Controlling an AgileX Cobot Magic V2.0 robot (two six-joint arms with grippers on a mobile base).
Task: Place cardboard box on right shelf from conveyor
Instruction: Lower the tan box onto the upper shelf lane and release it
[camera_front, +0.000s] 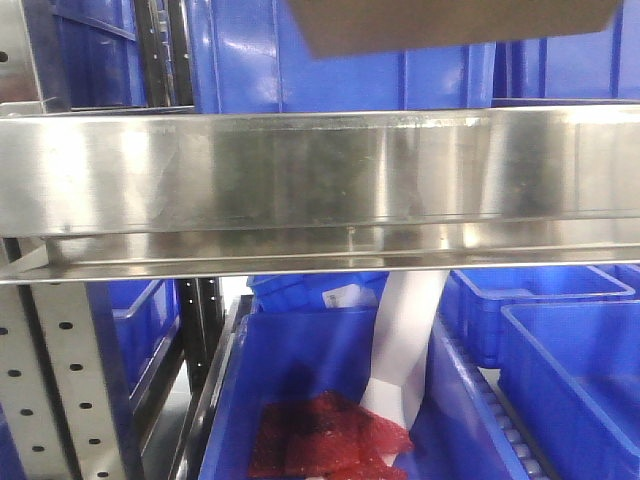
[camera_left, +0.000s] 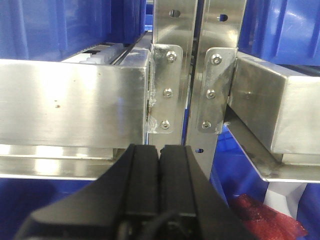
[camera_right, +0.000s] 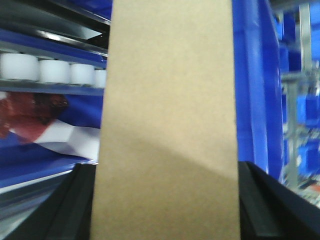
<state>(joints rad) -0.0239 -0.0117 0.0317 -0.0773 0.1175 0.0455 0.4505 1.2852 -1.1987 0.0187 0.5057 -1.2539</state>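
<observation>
The plain tan cardboard box (camera_right: 167, 125) fills the middle of the right wrist view, held between the two black fingers of my right gripper (camera_right: 166, 205), which is shut on it. In the front view the box's underside (camera_front: 450, 22) shows at the top edge, above the stainless-steel right shelf (camera_front: 320, 190) with its broad shiny lip. My left gripper (camera_left: 160, 155) is shut with nothing in it, its black pads pressed together in front of the steel shelf brackets (camera_left: 167, 90). The conveyor is out of view.
Blue plastic bins (camera_front: 340, 60) stand on the shelf behind the box, and more blue bins (camera_front: 560, 350) sit below. A red mesh bag (camera_front: 325, 440) and white paper (camera_front: 410, 350) lie in a lower bin. A perforated grey upright (camera_front: 70, 380) stands at left. White rollers (camera_right: 50, 70) line a rack.
</observation>
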